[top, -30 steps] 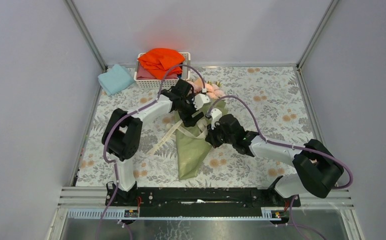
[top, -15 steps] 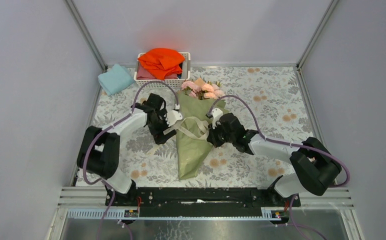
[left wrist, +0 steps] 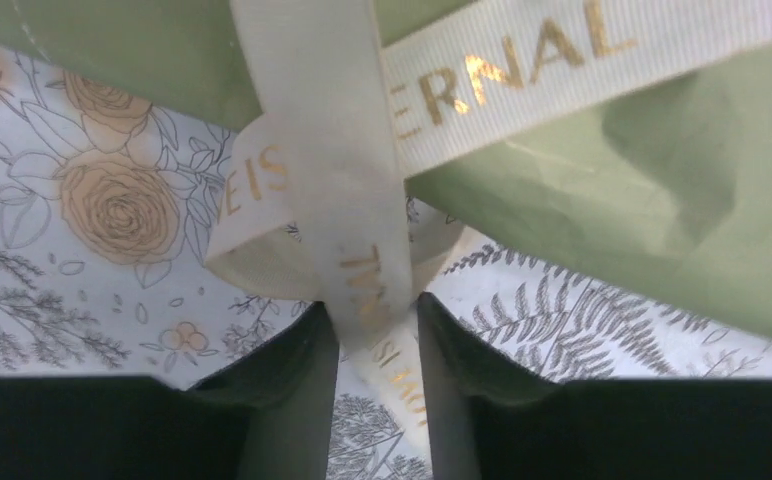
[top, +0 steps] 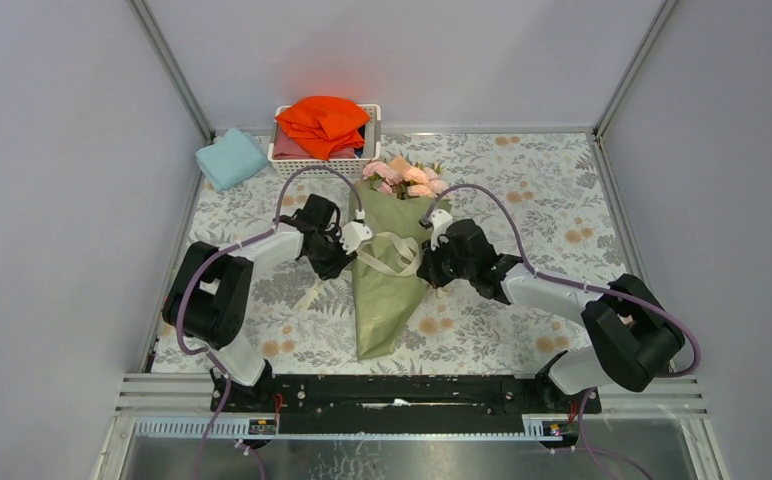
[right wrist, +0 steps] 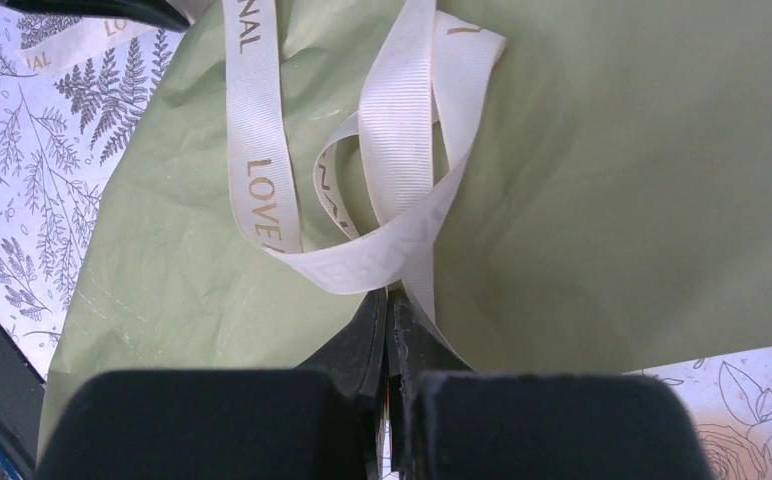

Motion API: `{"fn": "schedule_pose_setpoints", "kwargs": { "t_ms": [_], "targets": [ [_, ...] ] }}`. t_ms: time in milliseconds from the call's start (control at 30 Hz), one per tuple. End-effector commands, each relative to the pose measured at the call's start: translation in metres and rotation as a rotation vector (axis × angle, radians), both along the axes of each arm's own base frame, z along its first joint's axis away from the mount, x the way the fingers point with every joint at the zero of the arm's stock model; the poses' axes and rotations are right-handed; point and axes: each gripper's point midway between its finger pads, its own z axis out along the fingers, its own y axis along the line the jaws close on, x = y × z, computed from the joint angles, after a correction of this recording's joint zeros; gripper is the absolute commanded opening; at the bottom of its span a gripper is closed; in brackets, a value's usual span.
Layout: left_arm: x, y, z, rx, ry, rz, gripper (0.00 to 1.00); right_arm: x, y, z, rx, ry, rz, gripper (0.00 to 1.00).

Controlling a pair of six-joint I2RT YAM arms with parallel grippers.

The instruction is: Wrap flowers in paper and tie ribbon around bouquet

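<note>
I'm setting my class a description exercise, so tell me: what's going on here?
The bouquet lies wrapped in green paper on the table, flowers at its far end, and a ribbon is being tied around it. The right gripper is shut on one strand. On the left gripper the jaws stand apart, another strand in the gap. The ribbon loops loosely over the paper, not yet a tight knot.

The bouquet (top: 380, 295) lies on the counter (top: 552, 190), flowers (top: 407, 178) toward the white basket (top: 302, 163). The ribbon (top: 390, 245) loops loosely across its middle, between left hand (top: 342, 250) and right hand (top: 430, 270).
</note>
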Motion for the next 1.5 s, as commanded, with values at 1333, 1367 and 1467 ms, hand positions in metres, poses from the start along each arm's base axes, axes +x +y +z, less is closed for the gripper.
{"fn": "schedule_pose_setpoints", "kwargs": {
  "t_ms": [1333,1367,1467],
  "targets": [
    [0.031,0.058,-0.003,0.005,0.058,0.046,0.79,0.071,-0.084,0.173,0.233,-0.162,-0.110,0.00],
    [0.024,0.052,-0.001,-0.028,0.081,0.022,0.81,0.072,-0.085,0.172,0.230,-0.163,-0.113,0.00],
    [0.018,0.038,0.010,-0.112,0.085,0.009,0.85,0.072,-0.086,0.171,0.226,-0.163,-0.113,0.00]
  ]
}}
